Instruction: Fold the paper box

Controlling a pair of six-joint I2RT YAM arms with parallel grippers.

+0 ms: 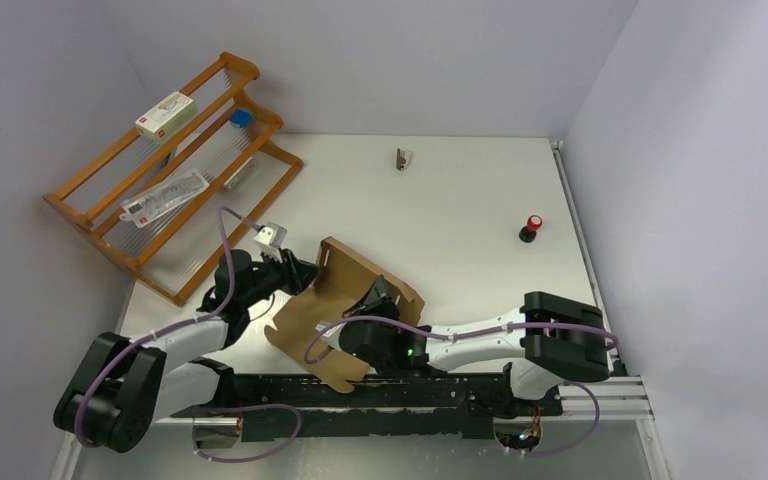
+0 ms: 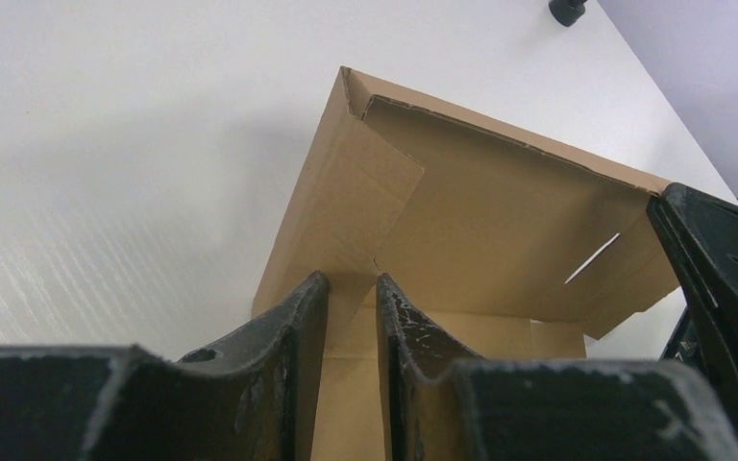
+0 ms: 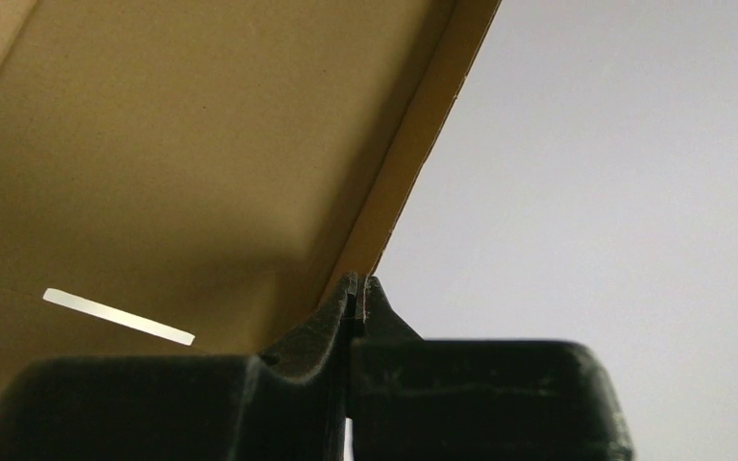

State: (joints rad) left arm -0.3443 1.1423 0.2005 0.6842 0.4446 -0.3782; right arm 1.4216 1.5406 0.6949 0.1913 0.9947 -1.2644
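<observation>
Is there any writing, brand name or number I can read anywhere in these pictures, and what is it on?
No text is legible in any view.
white carton on the wooden rack: red print, too small to read.
clear packet on the same rack: label too blurred to read.
paper box: plain brown, no print.

1. Paper box (image 2: 500, 211), ahead of the left gripper (image 2: 352, 279) fingers (image 2: 293, 327): plain brown, one pale slit.
2. Those fingers: black, scuffed whitish.
3. Table (image 2: 106, 144), left of them: white, faintly streaked.
</observation>
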